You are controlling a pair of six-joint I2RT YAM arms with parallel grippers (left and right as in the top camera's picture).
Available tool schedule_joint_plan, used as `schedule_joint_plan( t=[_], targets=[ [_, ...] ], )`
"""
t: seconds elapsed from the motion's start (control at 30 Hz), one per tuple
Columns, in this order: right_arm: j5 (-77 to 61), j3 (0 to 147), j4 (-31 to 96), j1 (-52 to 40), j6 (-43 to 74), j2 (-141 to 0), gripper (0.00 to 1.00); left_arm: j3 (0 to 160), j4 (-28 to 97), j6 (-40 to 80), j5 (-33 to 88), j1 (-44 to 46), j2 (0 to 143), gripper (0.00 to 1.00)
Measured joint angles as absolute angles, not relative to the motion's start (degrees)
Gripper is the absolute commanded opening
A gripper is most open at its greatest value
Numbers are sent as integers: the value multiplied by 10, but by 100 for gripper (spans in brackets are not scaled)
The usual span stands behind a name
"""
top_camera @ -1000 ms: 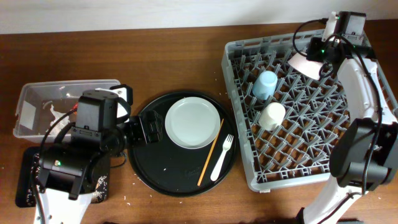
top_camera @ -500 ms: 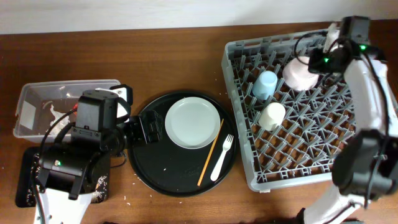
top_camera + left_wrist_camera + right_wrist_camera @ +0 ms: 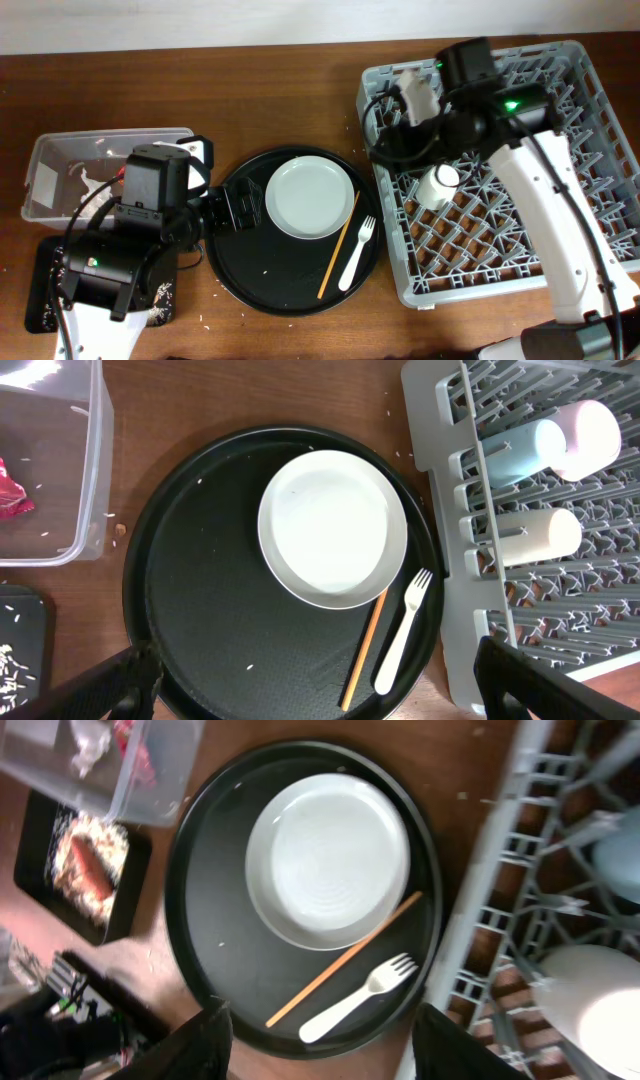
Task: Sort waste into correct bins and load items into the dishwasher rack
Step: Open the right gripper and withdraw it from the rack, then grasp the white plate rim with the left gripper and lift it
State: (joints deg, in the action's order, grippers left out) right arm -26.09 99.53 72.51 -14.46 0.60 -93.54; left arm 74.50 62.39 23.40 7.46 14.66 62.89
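The pale plate [image 3: 311,197], white fork [image 3: 358,252] and wooden stick [image 3: 339,245] lie on the round black tray [image 3: 250,280]. In the dishwasher rack [image 3: 600,100] sit the white cup [image 3: 438,185], the light blue cup [image 3: 525,448] and the pinkish-white bowl [image 3: 590,435]. My right gripper [image 3: 392,130] hangs open and empty over the rack's left edge, looking down at the fork [image 3: 355,995]. Open and empty too, my left gripper [image 3: 235,205] rests at the round tray's left rim. The clear tub [image 3: 60,160] holds a red wrapper [image 3: 12,495]. A carrot [image 3: 85,860] lies on the flat black tray [image 3: 40,290].
Rice grains are scattered on the flat black tray, in the tub and on the wood beside the rack [image 3: 395,420]. My right arm [image 3: 540,200] crosses the rack from the near right. The left arm crosses the flat black tray from the near left.
The right gripper let go of the bowl in the rack's far part, opened, and swung left across the rack to its left edge. The left arm has not moved.
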Motion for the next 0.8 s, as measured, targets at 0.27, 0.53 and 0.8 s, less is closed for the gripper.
schedule_joint_plan(
  t=[0.27,0.53,0.8],
  targets=[
    [-261,995,727,-177,6,-935,58,745,604,236,67,147,629,100],
    [-261,995,728,-177,6,-935,59,745,590,240,53,147,772,57],
    [-261,995,740,-177,6,-935,59,745,554,244,53,151,980,56]
  ],
)
